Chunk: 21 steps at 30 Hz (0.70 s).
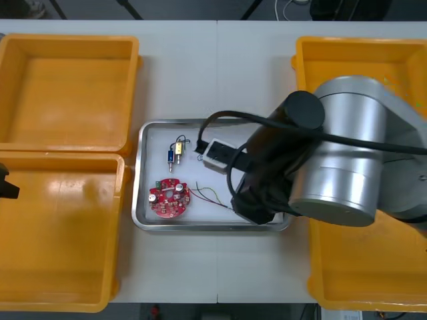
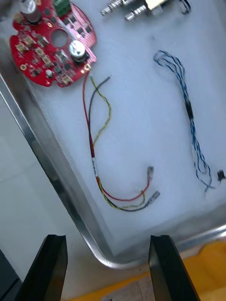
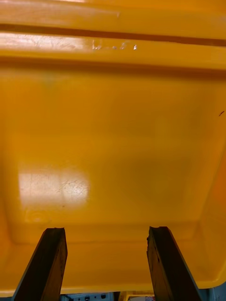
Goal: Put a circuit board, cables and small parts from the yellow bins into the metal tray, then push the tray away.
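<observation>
The metal tray (image 1: 143, 175), white inside, lies between the bins. In it are a round red circuit board (image 1: 169, 198), small metal parts (image 1: 175, 152) and a red and yellow cable (image 1: 211, 196). My right arm (image 1: 333, 167) reaches over the tray's right part. In the right wrist view my right gripper (image 2: 107, 265) is open above the tray's near corner (image 2: 101, 254), nothing between its fingers. Beyond them lie the red and yellow cable (image 2: 96, 155), a twisted blue and white cable (image 2: 188, 113), the circuit board (image 2: 52, 44) and the metal parts (image 2: 132, 7). My left gripper (image 3: 106, 265) hangs open over an empty yellow bin (image 3: 113, 141).
Two yellow bins (image 1: 63, 90) (image 1: 57, 233) stand left of the tray and look empty. More yellow bins (image 1: 363, 60) stand on the right, largely under my right arm. A bin's edge (image 2: 202, 263) shows just beside the tray corner. Bare table lies beyond the tray.
</observation>
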Each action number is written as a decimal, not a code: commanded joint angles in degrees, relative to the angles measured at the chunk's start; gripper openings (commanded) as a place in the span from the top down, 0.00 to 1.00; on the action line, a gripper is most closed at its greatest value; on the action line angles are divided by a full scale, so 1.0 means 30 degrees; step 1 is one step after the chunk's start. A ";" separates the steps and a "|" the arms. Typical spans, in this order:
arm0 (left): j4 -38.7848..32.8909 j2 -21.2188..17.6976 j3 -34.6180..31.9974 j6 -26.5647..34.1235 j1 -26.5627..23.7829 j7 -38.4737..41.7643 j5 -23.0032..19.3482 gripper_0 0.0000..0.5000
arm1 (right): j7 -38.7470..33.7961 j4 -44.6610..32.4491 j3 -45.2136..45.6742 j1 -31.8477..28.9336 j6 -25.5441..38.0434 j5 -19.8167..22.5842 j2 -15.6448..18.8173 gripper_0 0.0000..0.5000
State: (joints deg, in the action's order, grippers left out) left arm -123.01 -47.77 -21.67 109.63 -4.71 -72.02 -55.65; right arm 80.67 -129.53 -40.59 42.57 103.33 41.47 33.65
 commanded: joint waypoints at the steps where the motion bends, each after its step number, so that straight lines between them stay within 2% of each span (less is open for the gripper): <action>1: -0.0656 -0.0806 -0.0923 0.0123 0.0515 -0.1188 0.0708 0.00 | 0.2055 0.0903 -0.1938 0.0780 -0.1574 -0.0961 -0.1286 0.00; 6: -0.0568 -0.0806 -0.0981 -0.0333 0.0515 -0.1540 0.0855 0.00 | 0.3667 0.1723 -0.3754 0.0780 -0.2511 -0.2045 -0.1609 0.00; 12: -0.0568 -0.0777 -0.0659 -0.1007 0.0515 -0.1540 0.0825 0.00 | 0.3755 0.2104 -0.6215 0.0809 -0.2716 -0.3891 -0.1755 0.00; 21: -0.0568 -0.0777 -0.0454 -0.1417 0.0515 -0.1540 0.0562 0.00 | 0.3784 0.3539 -0.7651 0.0780 -0.3038 -0.5297 -0.2751 0.00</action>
State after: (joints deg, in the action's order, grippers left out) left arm -123.31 -47.78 -22.90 105.95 -4.19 -72.24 -53.68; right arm 91.35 -119.76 -62.25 43.08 95.45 26.36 27.82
